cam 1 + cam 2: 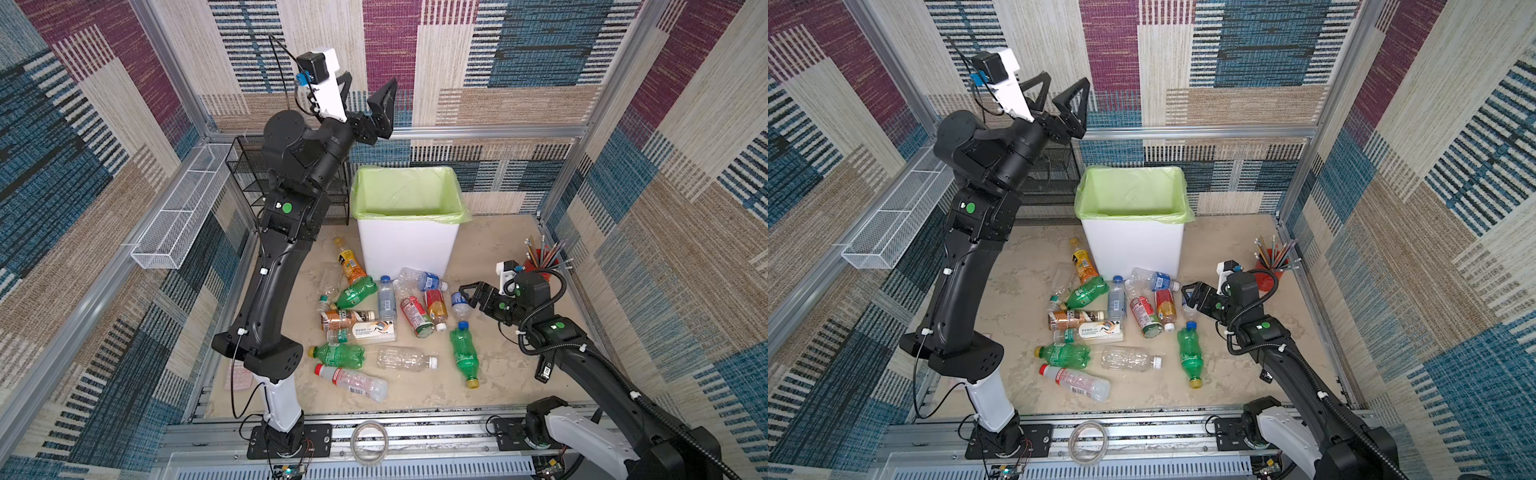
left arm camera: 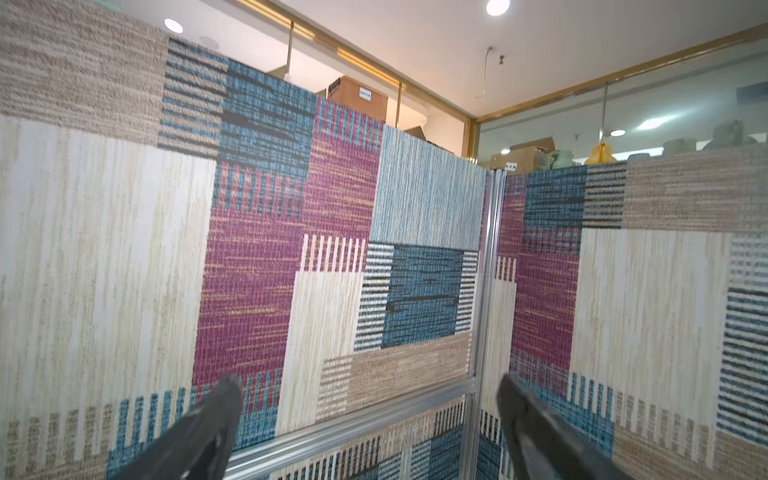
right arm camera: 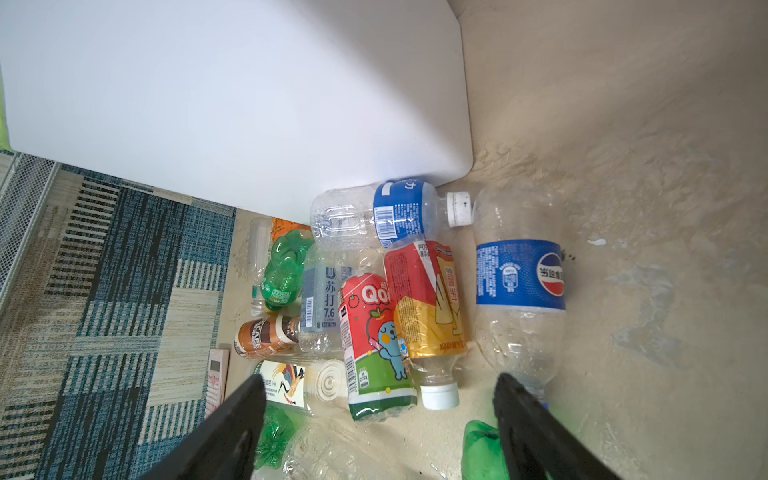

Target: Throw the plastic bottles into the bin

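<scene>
Arms are shown in unlike poses: the left is reared high, its left gripper [image 1: 368,93] spread and empty well above the bin [image 1: 409,245]; the right gripper [image 3: 380,386] is held low, spread, pinching nothing. A Pepsi bottle [image 3: 519,274] is laid on its side, neck toward that gripper, base toward the bin. Fourteen plastic bottles [image 1: 386,299] are counted on the floor [image 1: 498,374], three of them green.

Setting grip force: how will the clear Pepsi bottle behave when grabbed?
The Pepsi bottle looks empty, so it is probably light. Its dented thin walls would likely buckle when squeezed. Lying on its side, it may roll if nudged.
</scene>
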Robot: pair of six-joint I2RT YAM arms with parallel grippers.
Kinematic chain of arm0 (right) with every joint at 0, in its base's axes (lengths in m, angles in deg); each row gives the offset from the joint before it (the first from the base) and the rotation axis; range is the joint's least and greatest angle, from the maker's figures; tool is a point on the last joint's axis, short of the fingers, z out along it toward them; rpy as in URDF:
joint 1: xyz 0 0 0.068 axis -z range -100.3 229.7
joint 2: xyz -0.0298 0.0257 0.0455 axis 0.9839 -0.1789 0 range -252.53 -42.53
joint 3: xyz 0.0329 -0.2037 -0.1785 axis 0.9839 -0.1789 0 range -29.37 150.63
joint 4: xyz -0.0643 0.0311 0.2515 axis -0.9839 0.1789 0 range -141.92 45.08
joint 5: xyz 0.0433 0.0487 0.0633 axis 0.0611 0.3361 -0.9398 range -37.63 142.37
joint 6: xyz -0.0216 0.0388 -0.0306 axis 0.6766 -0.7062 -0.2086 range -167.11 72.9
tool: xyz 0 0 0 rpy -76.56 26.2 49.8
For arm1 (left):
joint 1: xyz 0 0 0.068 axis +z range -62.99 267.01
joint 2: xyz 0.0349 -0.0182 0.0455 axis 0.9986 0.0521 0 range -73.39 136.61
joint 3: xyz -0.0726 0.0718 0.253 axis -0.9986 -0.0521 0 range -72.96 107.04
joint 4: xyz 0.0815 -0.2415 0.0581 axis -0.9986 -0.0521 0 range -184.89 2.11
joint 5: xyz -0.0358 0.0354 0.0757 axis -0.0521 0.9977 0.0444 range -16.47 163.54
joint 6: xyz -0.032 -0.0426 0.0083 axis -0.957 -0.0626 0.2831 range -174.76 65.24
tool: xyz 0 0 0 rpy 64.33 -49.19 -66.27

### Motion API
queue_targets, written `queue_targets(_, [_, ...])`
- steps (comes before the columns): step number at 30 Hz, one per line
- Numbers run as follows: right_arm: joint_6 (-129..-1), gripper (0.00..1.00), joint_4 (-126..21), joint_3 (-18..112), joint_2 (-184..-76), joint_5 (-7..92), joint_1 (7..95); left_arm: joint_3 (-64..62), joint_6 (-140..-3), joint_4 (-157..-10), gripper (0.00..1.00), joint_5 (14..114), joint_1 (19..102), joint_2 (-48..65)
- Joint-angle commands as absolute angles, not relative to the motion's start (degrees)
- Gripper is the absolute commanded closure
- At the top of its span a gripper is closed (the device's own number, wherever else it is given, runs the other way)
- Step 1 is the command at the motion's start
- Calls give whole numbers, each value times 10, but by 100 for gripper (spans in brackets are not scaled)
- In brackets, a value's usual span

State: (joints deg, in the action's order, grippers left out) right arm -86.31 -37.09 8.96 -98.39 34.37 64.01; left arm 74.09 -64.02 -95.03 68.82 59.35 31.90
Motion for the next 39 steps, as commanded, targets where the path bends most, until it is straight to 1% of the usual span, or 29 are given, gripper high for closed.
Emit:
queue_targets(1, [-871, 13, -387, 98, -985, 340, 640, 721, -636, -913, 7, 677, 592, 283])
queue_targets(4, [-867, 13, -381, 101, -982, 341, 640, 614, -634, -902, 9, 676, 592, 202])
queue_targets(7, [-860, 13, -361, 104, -982, 343, 640, 433, -645, -880, 10, 690, 592, 96])
queue_targets(10, [-853, 14, -331, 98, -976, 345, 640, 262, -670, -900, 11, 720, 593, 1])
queue_targets(15, [-840, 16, -260, 85, -959, 352, 640, 32, -770, -959, 16, 735, 594, -128])
queue_targets(18, [-830, 17, -217, 73, -957, 348, 640, -62, -830, -1015, 20, 749, 593, -185])
queue_targets(21, [-829, 19, -183, 53, -961, 330, 640, -124, -881, -1069, 23, 755, 593, -225])
queue_targets(26, [-834, 20, -152, 21, -953, 318, 639, -174, -918, -1144, 25, 758, 593, -247])
queue_targets(33, [-849, 21, -151, -10, -920, 312, 639, -227, -955, -1170, 26, 774, 594, -286])
queue_targets(39, [-848, 22, -154, -31, -908, 301, 639, -265, -1009, -1222, 27, 780, 596, -312])
